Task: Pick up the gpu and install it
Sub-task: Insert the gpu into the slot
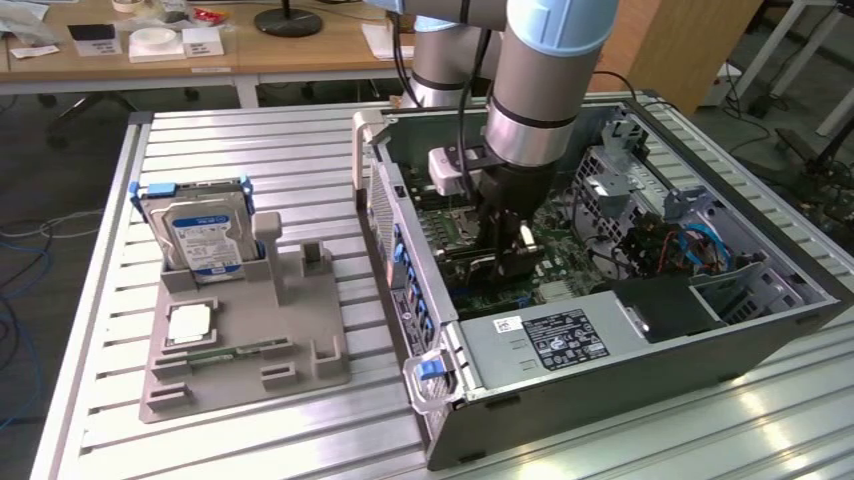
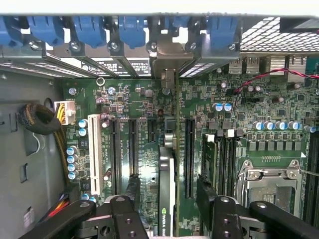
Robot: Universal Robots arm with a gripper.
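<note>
Exterior view: arm reaches down into the open computer case (image 1: 747, 330), gripper (image 1: 511, 262) low over the motherboard (image 1: 567, 275). On the slatted table (image 1: 267, 160), at the exterior view's left, a grey fixture (image 1: 247, 345) holds a hard drive (image 1: 207, 235) upright; a memory stick (image 1: 227, 352) lies flat near its front.

Wrist view: the gpu (image 2: 167, 174) stands edge-on in a motherboard slot (image 2: 172, 149), its bracket end toward the rear slot covers (image 2: 164, 52). Gripper (image 2: 167, 199) fingers (image 2: 132, 186) are spread wide, one either side of the card, with a visible gap on each side. CPU socket (image 2: 271, 181) and power cables (image 2: 42, 122) flank the slots.
</note>
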